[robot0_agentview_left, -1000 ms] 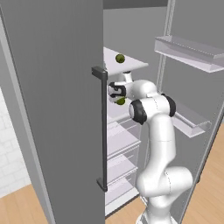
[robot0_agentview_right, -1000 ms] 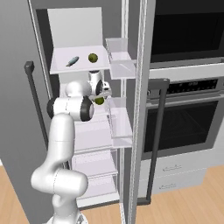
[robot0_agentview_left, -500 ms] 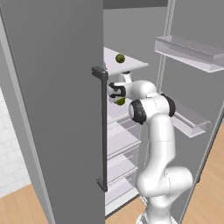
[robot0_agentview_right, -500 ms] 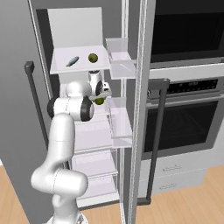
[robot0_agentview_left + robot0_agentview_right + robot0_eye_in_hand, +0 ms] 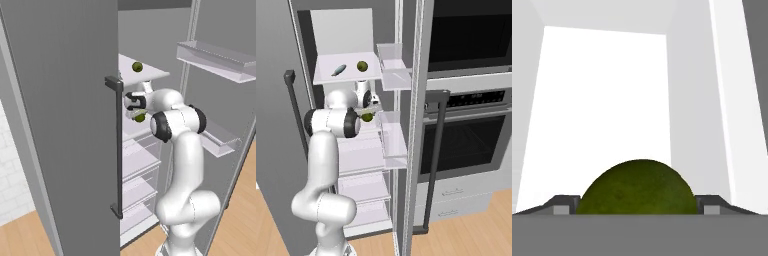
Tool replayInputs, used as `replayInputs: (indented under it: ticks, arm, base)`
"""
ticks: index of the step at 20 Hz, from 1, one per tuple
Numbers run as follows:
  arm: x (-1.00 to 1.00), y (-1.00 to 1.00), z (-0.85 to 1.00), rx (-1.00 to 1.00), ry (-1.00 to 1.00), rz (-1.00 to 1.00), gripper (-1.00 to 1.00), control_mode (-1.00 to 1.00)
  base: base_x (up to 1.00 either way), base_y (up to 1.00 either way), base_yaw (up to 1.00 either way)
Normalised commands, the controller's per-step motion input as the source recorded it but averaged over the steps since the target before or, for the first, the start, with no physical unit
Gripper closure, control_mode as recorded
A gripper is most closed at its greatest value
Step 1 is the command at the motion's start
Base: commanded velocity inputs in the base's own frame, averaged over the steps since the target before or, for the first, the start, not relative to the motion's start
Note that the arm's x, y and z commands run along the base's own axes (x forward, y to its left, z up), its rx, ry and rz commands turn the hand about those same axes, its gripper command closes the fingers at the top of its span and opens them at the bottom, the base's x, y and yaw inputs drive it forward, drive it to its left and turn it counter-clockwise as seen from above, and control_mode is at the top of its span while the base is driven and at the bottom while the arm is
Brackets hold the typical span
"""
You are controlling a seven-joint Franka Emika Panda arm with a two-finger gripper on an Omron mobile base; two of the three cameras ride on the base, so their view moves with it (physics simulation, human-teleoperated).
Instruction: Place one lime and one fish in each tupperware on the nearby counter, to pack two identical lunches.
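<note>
Right base view showed the open grey fridge holding, on its upper white shelf, one small slender grey-blue fish and one dark olive-green round lime, lying near each other but apart. A second identical lime sat lower, between the tips of the white arm's pincer. In the hand view that held lime sat flush between both dark fingertips, pinched. Two limes, one fish.

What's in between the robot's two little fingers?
A lime sits between the fingertips, seen in the hand view.
</note>
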Motion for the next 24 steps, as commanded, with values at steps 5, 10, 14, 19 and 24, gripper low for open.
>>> replayInputs:
  ticks: [5,10,14,19,24]
  arm:
    - [-0.74,-0.01,-0.57,0.01,-0.10,0.00,1.00,-1.00]
    - [-0.36,0.00,-0.43,0.00,-0.23,0.00,1.00,-1.00]
    - [-0.65,-0.04,0.81,0.00,-0.04,0.00,1.00,-1.00]
    - [-0.84,-0.11,1.00,0.00,0.01,0.00,1.00,-1.00]
    - [-0.88,-0.03,0.96,0.00,0.19,0.00,1.00,-1.00]
  base:
    - [0.00,0.00,0.00]
    - [0.00,0.00,0.00]
    - [0.00,0.00,0.00]
    - [0.00,0.00,0.00]
    - [0.00,0.00,0.00]
